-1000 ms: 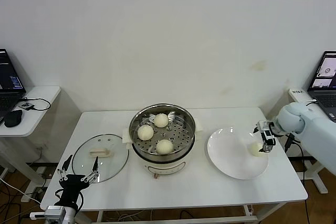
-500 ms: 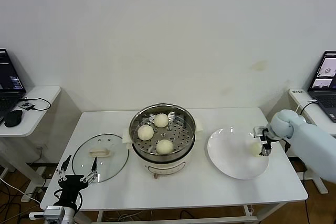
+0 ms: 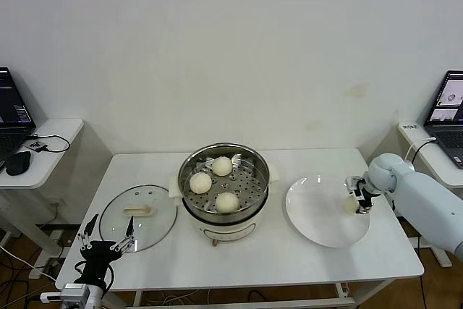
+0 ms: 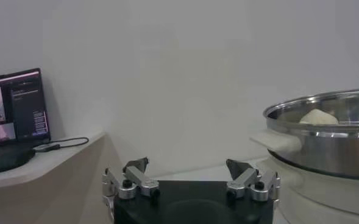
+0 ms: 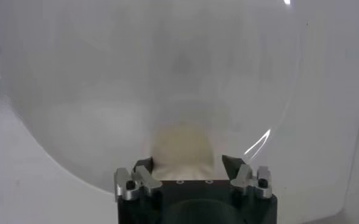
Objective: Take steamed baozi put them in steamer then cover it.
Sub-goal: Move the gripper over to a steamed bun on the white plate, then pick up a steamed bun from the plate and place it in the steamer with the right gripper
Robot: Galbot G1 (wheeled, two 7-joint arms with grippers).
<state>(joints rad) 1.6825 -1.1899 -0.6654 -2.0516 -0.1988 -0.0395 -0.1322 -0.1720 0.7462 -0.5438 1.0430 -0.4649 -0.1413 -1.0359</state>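
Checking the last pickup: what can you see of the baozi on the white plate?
The baozi is a small, round, smooth bun, pale cream, soft-looking. It sits on the right part of the white plate, near the rim. The right gripper is down over it, and in the right wrist view the bun lies between the two fingers. They do not press it yet. It is the only bun on the plate.

My head camera looks forward and down over the whole table (image 3: 289,251), from some way off. My left wrist camera sits low by the table's near left corner, facing level toward the back wall, with, at the right edge, the steamer (image 4: 325,131), which the head view also shows. My right wrist camera looks close down onto the plate (image 5: 75,91), shared likewise.
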